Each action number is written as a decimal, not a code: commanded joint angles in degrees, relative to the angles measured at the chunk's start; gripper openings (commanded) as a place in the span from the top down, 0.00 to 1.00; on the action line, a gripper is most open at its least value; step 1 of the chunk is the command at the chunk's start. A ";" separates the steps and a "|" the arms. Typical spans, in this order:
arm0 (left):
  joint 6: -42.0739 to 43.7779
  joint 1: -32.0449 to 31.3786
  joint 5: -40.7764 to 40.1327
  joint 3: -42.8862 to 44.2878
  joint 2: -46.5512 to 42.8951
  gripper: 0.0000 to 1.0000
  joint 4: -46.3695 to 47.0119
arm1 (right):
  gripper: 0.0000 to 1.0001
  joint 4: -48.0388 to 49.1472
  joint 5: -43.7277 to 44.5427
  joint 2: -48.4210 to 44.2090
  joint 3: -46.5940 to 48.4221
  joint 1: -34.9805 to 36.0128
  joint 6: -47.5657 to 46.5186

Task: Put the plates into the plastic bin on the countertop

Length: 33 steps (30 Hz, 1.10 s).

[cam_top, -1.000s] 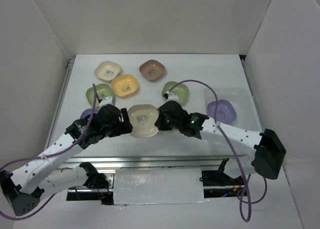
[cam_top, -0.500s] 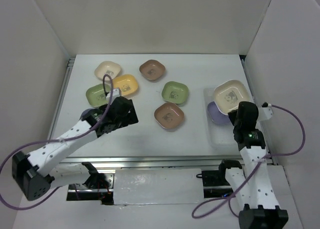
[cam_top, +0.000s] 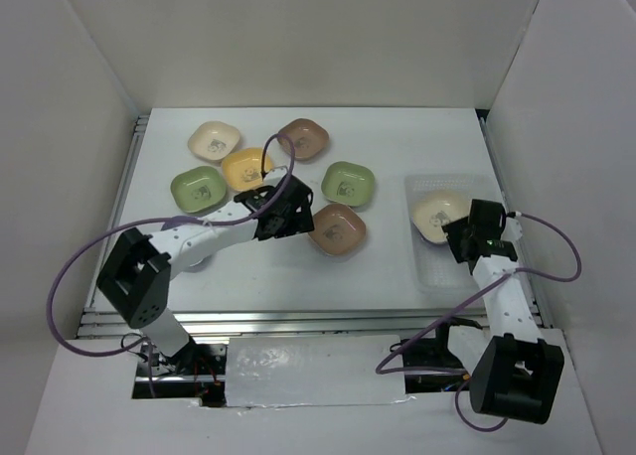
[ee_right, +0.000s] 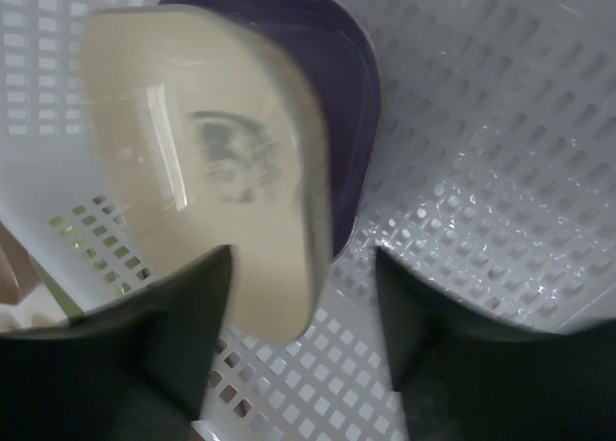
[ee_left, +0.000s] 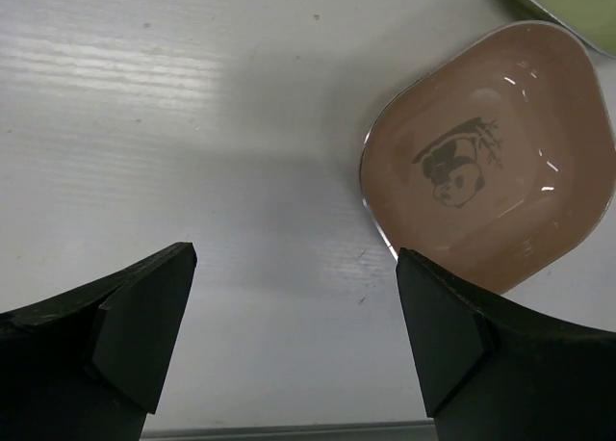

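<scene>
The plastic bin [cam_top: 447, 272] sits at the right of the countertop [cam_top: 397, 142]. In the right wrist view a cream plate [ee_right: 192, 152] lies tilted and blurred over a lavender plate [ee_right: 358, 94] on the bin floor [ee_right: 481, 123]. My right gripper [cam_top: 459, 238] hovers at the near edge of that cream plate [cam_top: 438, 215], jaws apart, and the rim is between the two fingers. My left gripper [cam_top: 298, 222] stands open over bare table [ee_left: 241, 171], its right finger [ee_left: 452, 325] beside the rim of a brown panda plate [ee_left: 491, 171].
Several more plates lie at the back left: cream [cam_top: 215, 140], yellow [cam_top: 246, 168], brown [cam_top: 302, 139], green [cam_top: 198, 187] and green [cam_top: 348, 184]. The brown panda plate [cam_top: 337, 228] is mid-table. White walls enclose the table and a metal rail [cam_top: 298, 321] runs along the near edge.
The right gripper has opened and the cream plate has dropped lower onto the lavender one in the bin. The left arm has swung right, up to the mid-table brown plate.
</scene>
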 commanded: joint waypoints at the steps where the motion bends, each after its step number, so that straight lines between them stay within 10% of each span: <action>1: 1.07 0.32 1.89 3.27 3.72 0.01 2.94 | 0.21 4.20 -2.23 -0.55 0.74 0.95 0.67; 3: 0.72 0.32 3.39 4.50 6.53 0.01 3.46 | 0.00 1.31 -1.27 -3.79 2.49 2.88 0.94; 15: -5.52 0.67 3.65 8.80 17.60 0.03 5.75 | 0.00 -9.25 2.52 -22.26 15.77 11.41 -2.75; 18: -7.02 0.58 2.52 11.35 20.86 0.22 3.56 | 0.00 -10.39 2.51 -23.32 17.09 13.16 -3.45; 25: -10.80 0.41 0.58 8.47 20.01 1.00 0.13 | 0.00 -5.58 -3.71 -21.39 14.20 18.52 -8.01; 29: -8.00 -2.23 -3.11 4.34 11.48 1.00 -0.40 | 0.00 7.24 -16.64 -13.32 10.14 27.13 -16.97; 33: 1.48 -4.16 -1.27 2.39 2.08 1.00 0.57 | 0.00 2.80 -4.27 3.78 17.69 40.40 -24.71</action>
